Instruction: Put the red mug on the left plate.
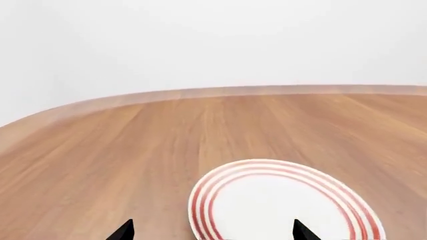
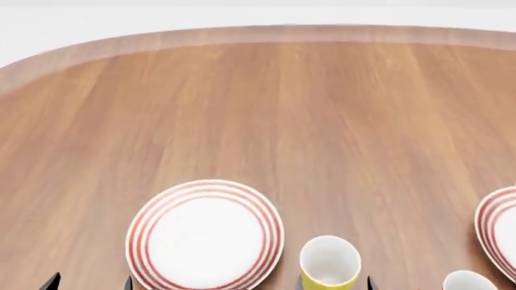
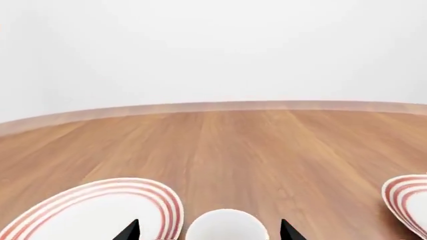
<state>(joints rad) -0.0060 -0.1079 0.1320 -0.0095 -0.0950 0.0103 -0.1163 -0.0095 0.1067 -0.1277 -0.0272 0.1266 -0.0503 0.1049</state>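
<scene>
The left plate (image 2: 205, 235), white with red rings, lies near the table's front left; it also shows in the left wrist view (image 1: 280, 205) and the right wrist view (image 3: 100, 210). My left gripper (image 1: 213, 231) is open and empty, its dark tips just short of the plate's near rim. My right gripper (image 3: 209, 231) is open, with the white mouth of a mug (image 3: 227, 227) between its tips; the mug's outer wall is yellow. No red mug shows in any view. In the head view only fingertips (image 2: 52, 280) show at the bottom edge.
A yellow mug (image 2: 329, 263) stands right of the left plate. The second ringed plate (image 2: 499, 232) lies at the right edge, also in the right wrist view (image 3: 407, 200). A white mug rim (image 2: 467, 282) shows at the bottom right. The wooden table (image 2: 266, 109) stretches far back.
</scene>
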